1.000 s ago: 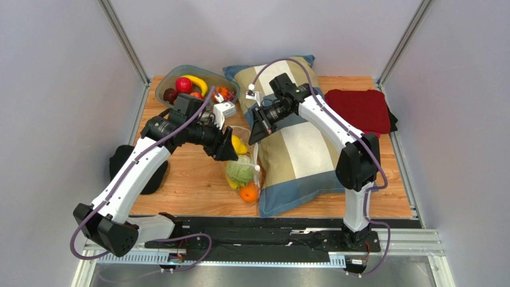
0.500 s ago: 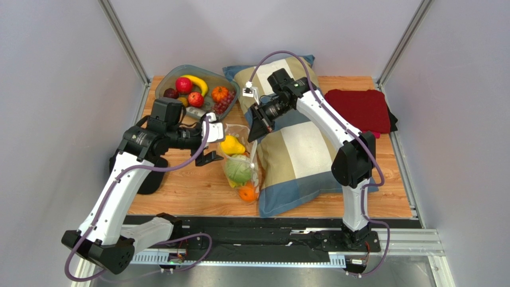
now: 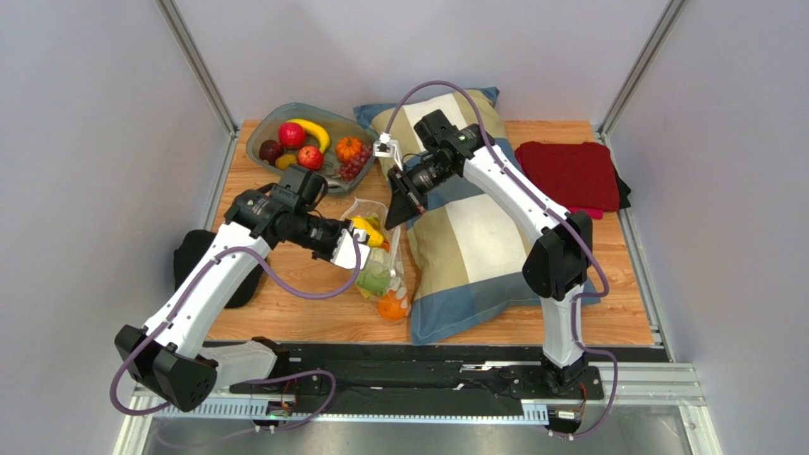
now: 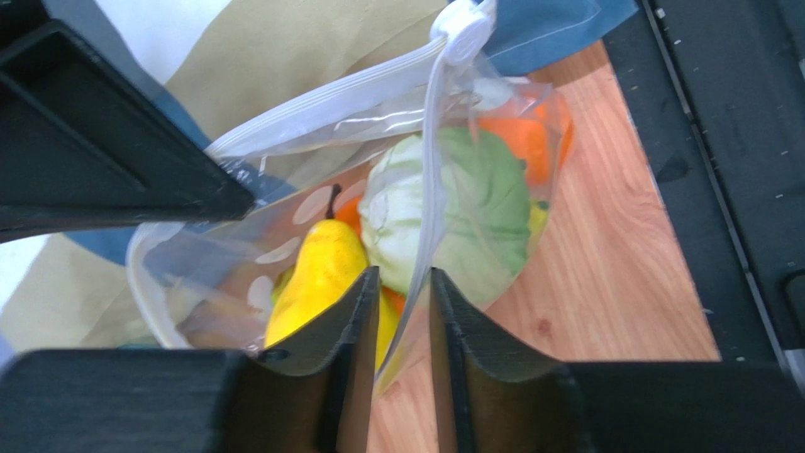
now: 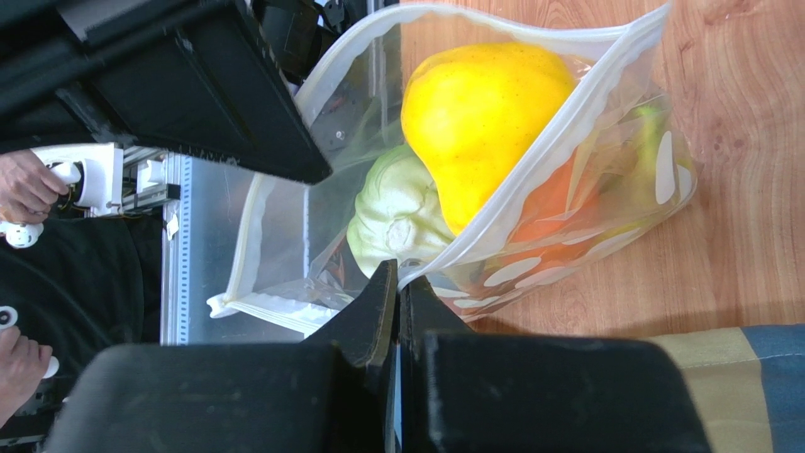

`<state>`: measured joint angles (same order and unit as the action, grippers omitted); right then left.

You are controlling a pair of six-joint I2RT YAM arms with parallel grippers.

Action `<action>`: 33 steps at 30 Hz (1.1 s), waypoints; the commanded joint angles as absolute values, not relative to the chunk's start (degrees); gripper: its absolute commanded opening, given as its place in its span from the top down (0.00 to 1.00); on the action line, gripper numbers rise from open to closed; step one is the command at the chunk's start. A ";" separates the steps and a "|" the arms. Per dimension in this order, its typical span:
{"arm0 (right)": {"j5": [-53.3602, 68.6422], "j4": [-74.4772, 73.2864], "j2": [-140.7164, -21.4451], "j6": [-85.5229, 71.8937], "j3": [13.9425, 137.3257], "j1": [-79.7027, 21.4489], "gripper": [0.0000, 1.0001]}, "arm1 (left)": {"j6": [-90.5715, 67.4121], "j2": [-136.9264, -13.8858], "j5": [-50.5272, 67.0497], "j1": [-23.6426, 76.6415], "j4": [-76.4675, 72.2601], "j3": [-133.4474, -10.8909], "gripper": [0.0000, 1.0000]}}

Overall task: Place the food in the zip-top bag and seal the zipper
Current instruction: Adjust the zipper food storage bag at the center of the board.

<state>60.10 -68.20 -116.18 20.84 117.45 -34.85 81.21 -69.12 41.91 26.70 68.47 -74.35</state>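
Clear dotted zip-top bag [image 5: 605,208], zipper [image 4: 321,99] unsealed, mouth open, yellow fruit [image 5: 482,113], green cabbage [image 4: 477,212] and orange [image 3: 392,306] inside

Wooden table [image 3: 304,296] carries grey bowl [image 3: 258,133]; striped pillow [image 3: 475,237]; red cloth [image 3: 570,175]; zip-top bag [image 3: 406,277].

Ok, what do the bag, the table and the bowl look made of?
The bag looks like thin clear plastic film, glossy: the food shows through it and it creases. The table: wood or wood-look laminate, matt, with grain lines. The bowl: probably hard plastic, grey-blue, with a smooth rim.
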 commanded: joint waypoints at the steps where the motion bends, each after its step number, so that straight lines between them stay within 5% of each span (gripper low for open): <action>1: 61.17 -65.57 -116.63 19.52 121.72 -36.03 1.00 | 83.42 -69.87 44.21 29.18 71.36 -75.49 1.00; 4: 61.08 -63.73 -116.37 15.14 123.22 -36.39 0.94 | 77.97 -68.91 46.40 29.97 70.84 -75.85 1.00; 7: 59.42 -61.09 -114.79 11.09 122.96 -36.30 0.54 | 68.23 -66.98 47.46 30.15 66.90 -74.45 1.00; 8: 57.85 -60.91 -114.18 10.90 122.87 -36.04 0.30 | 62.37 -66.45 47.37 30.15 64.27 -73.83 1.00; 11: 55.90 -58.82 -109.09 10.99 119.11 -33.85 0.10 | 50.86 -64.25 46.67 30.15 57.43 -70.06 1.00; 20: 54.58 -51.60 -87.14 13.88 96.44 -25.14 0.09 | 18.58 -63.98 43.07 30.41 40.36 -67.67 1.00; 25: 54.67 -42.57 -72.63 16.53 77.38 -25.22 0.11 | 13.46 -64.33 42.54 30.59 37.71 -69.42 1.00; 29: 50.29 -21.50 -62.77 10.99 59.37 -27.41 0.14 | 10.81 -65.92 40.70 31.38 38.49 -71.54 1.00; 33: 42.73 -16.44 -60.99 10.55 55.99 -34.62 0.20 | 10.02 -65.31 40.34 31.64 39.02 -71.28 1.00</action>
<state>50.04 -31.35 -61.23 11.97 57.98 -29.80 14.04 -66.52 39.92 31.11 41.78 -68.86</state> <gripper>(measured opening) 0.815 0.008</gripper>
